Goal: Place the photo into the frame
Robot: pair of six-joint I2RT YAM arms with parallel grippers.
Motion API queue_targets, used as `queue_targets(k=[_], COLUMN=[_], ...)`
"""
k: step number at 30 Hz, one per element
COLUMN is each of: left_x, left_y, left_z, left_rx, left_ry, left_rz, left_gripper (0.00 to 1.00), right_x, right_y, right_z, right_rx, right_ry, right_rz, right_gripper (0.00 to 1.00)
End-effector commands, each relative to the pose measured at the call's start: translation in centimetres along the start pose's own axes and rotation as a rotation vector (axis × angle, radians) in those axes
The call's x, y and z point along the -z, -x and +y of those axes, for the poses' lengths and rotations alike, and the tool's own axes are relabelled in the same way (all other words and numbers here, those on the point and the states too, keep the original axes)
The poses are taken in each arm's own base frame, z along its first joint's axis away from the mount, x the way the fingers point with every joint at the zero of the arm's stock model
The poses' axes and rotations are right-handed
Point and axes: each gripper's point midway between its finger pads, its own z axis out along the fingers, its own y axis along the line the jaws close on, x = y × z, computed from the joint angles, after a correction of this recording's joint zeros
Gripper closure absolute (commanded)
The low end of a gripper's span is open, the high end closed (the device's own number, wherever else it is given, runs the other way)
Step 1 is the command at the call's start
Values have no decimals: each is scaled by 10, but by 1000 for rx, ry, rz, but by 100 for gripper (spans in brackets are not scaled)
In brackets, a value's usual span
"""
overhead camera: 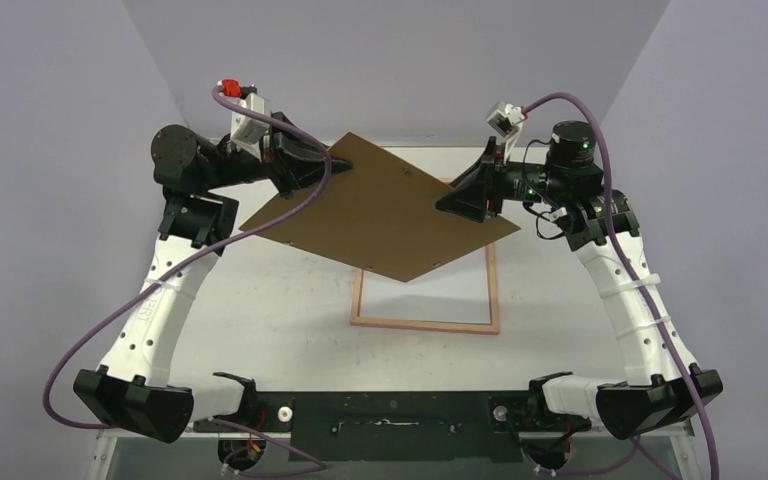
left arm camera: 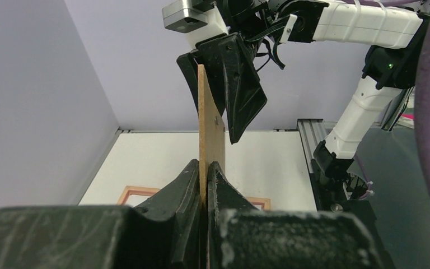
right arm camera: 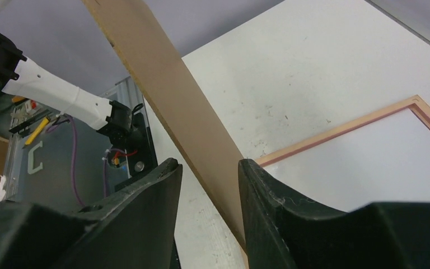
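Observation:
A plain brown board (overhead camera: 380, 215) hangs tilted above the table. My left gripper (overhead camera: 335, 160) is shut on its far-left corner; in the left wrist view the fingers (left arm camera: 193, 182) pinch the thin edge (left arm camera: 211, 134). My right gripper (overhead camera: 450, 200) straddles the far-right edge. Its jaws stand apart, and the board (right arm camera: 173, 106) passes between them with a gap on one side. The frame (overhead camera: 425, 324) lies flat on the table below, its far part hidden by the board. Its pale rim (right arm camera: 341, 131) shows in the right wrist view. The photo is out of view.
Lilac walls close in the table at the back and both sides. Both arm bases (overhead camera: 400, 415) sit along the near edge. Purple cables (overhead camera: 140, 310) loop beside each arm. The left arm's white link (right arm camera: 61, 95) crosses the right wrist view.

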Motion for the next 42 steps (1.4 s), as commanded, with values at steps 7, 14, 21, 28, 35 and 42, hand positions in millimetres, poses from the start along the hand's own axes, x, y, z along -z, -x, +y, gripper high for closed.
queue_targets(k=[7, 14, 21, 28, 35, 42], left_x=[0, -1, 14, 69, 119, 134], left_y=[41, 39, 23, -14, -45, -87], left_z=[9, 7, 45, 103, 134, 137], left_rx=[-121, -107, -8, 69, 147, 225], left_ry=[57, 36, 264, 711, 973, 1015], left_rz=[-115, -106, -127, -108, -70, 80], left_gripper=[100, 100, 41, 3, 3, 3], right_x=[-1, -5, -8, -9, -10, -8], right_y=[-2, 2, 1, 30, 52, 33], right_z=[34, 41, 23, -4, -58, -126], right_rx=[87, 110, 98, 40, -189, -473], right_ry=[162, 190, 87, -63, -243, -464], right_rz=[30, 30, 28, -92, -236, -355], right_gripper=[68, 100, 100, 100, 100, 100])
